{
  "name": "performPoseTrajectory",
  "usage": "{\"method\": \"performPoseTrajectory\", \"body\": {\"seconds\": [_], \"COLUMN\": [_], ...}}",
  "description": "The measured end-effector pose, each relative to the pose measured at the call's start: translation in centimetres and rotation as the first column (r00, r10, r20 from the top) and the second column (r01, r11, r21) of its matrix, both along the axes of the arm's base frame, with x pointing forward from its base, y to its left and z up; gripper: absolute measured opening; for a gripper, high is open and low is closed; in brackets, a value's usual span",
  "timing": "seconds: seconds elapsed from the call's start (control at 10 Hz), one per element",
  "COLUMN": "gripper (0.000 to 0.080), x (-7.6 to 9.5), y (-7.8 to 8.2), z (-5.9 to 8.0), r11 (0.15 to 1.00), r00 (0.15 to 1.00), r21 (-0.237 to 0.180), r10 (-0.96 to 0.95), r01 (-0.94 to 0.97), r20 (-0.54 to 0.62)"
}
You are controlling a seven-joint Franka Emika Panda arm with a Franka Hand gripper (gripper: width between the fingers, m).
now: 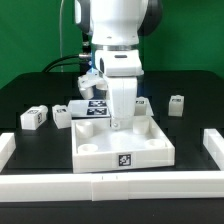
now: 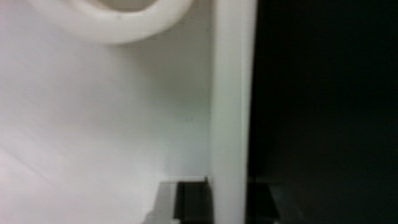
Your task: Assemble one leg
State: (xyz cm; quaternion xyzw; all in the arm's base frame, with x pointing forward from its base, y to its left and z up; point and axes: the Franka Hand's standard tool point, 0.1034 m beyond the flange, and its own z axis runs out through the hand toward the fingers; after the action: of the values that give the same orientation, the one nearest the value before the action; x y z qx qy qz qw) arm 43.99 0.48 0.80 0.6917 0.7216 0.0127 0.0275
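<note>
Item: tabletop [image 1: 121, 108], by its thin rim, clamped in the closed hand [image 1: 120, 95]. Step: shifting it. Next, likely: finish the shift, let go.

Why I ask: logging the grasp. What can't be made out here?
Gripper jaws: exterior view, too small, white against the tabletop; open or shut unclear.
Anything held: wrist view, too blurred and close to tell.
Leg tag: exterior view, too small to read.
</note>
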Motion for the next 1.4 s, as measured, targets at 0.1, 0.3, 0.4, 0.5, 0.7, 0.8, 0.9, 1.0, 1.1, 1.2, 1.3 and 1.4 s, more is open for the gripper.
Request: {"method": "performPoseTrajectory", "body": {"seconds": [0.1, 0.3, 0.4, 0.5, 0.7, 0.8, 0.9, 1.0, 1.1, 1.2, 1.3, 1.4], "gripper": [0.0058, 0.0058, 0.0058, 0.0058, 0.0058, 0.0058, 0.0058, 0.0058, 0.0058, 0.0058, 0.0058, 0.0236], "x": [0.1, 0.9, 1.3, 1.8, 2.9, 3.6, 4.0, 4.4, 4.6, 4.6, 4.6, 4.6], "y": [2.2, 5.6, 6.1, 6.2, 6.4, 5.9, 5.2, 4.9, 4.8, 4.8, 4.8, 4.8], "z": [0.1, 0.0, 0.0, 0.0, 0.0, 0.0, 0.0, 0.0, 0.0, 0.0, 0.0, 0.0], "r11": [0.999, 0.996, 0.997, 0.998, 0.999, 1.0, 0.998, 0.998, 0.997, 0.997, 0.997, 0.997], "r00": [0.999, 0.996, 0.997, 0.998, 0.999, 0.999, 0.998, 0.998, 0.997, 0.997, 0.997, 0.997], "r21": [0.008, 0.01, 0.004, 0.001, -0.002, -0.006, -0.013, -0.011, -0.013, -0.012, -0.012, -0.012], "r10": [-0.031, -0.085, -0.073, -0.065, -0.032, 0.006, 0.063, 0.063, 0.07, 0.07, 0.07, 0.07], "r01": [0.031, 0.085, 0.073, 0.065, 0.032, -0.006, -0.062, -0.062, -0.07, -0.07, -0.07, -0.07], "r20": [0.011, 0.022, 0.022, 0.023, 0.03, 0.033, 0.026, 0.021, 0.019, 0.019, 0.018, 0.018]}}
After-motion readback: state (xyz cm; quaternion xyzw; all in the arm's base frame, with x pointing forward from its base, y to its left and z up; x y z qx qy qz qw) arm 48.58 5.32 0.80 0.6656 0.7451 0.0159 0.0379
